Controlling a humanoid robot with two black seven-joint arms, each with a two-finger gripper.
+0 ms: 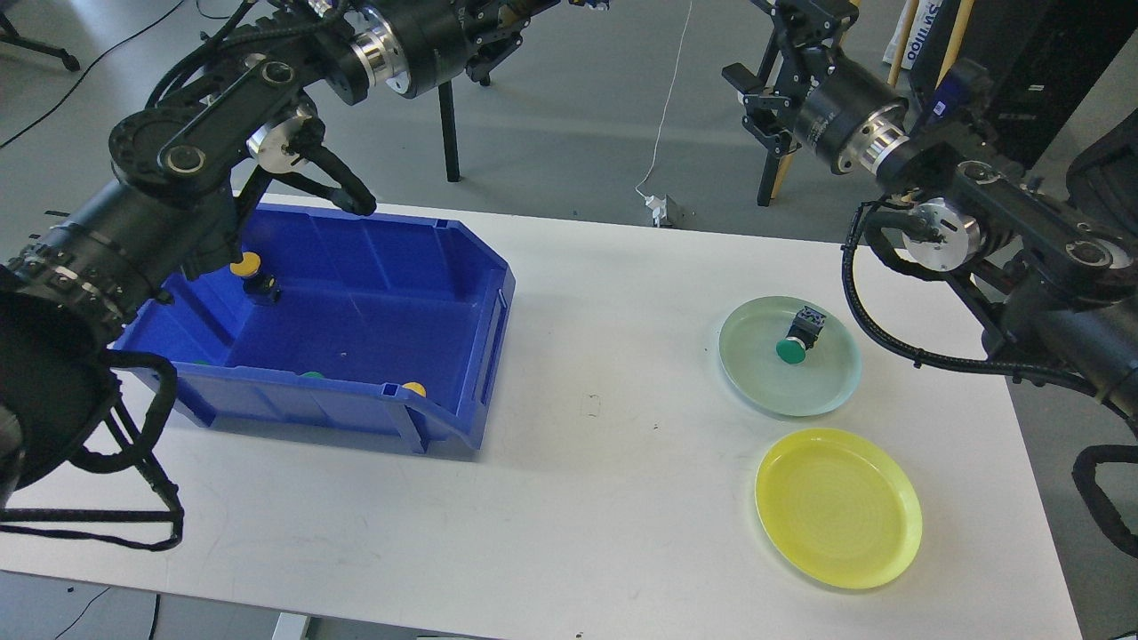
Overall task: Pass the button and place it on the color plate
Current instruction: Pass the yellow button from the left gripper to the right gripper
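Both claws (524, 13) (787, 13) at top edge, state unclear; bare table (605, 373) btw bin (444, 267) & plates (836, 382).

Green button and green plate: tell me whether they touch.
Touching. The head view shows the green button lying on the green plate, no gap beneath it.

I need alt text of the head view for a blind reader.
Both black arms are raised above a white table. On it: a blue bin holding yellow and green buttons, a green plate with a green button, and an empty yellow plate.
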